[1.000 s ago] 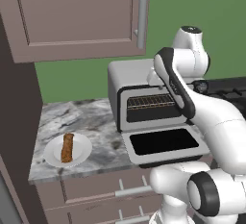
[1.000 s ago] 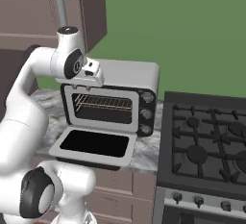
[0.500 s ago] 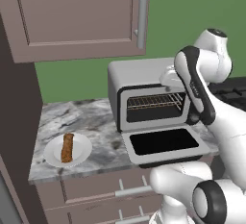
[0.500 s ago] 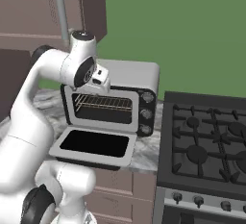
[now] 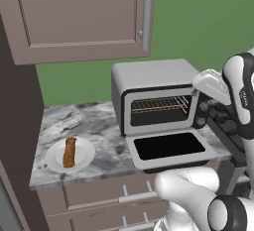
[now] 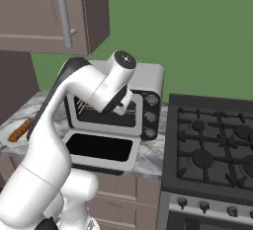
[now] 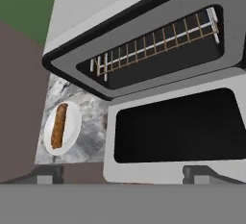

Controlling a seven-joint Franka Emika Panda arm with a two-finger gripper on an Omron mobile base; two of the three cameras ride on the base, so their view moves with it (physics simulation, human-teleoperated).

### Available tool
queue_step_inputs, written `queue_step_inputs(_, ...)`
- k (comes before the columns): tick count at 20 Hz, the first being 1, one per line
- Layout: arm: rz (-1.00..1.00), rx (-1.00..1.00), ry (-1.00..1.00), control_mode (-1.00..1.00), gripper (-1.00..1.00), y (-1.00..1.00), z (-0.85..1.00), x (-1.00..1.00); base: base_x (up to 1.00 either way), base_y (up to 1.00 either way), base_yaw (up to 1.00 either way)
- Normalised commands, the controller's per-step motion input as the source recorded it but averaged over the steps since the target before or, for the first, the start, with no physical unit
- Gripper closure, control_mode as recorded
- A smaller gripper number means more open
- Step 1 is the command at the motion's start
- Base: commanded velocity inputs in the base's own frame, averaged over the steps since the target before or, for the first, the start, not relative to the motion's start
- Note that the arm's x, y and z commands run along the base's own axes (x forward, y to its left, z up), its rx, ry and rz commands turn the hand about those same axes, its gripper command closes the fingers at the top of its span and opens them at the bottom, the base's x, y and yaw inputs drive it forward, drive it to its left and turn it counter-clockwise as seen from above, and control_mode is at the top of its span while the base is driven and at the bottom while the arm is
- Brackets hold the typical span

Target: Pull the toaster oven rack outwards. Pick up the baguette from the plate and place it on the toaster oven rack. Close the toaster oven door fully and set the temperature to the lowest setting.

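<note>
Brown baguette [image 7: 58, 125] centred on plate [image 7: 71, 132]

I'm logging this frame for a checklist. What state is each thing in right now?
Toaster oven door: open, folded down flat.
Rack: in the oven cavity, nothing on it.
Baguette: lying on the plate, untouched.
Plate: on the counter, left of the oven.
End effector: open, holding nothing, above the open door.
Upper cabinet door: closed.
</note>
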Motion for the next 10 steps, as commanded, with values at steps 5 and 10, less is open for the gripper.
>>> queue_step_inputs(5,-0.01,0.17,-0.15,-1.0,-1.0,-0.12,-0.17,-0.38,0.0,0.0,0.0)
queue_step_inputs(10,-0.03,0.12,-0.13,-1.0,-1.0,0.0,-0.2,-0.13,0.0,0.0,0.0)
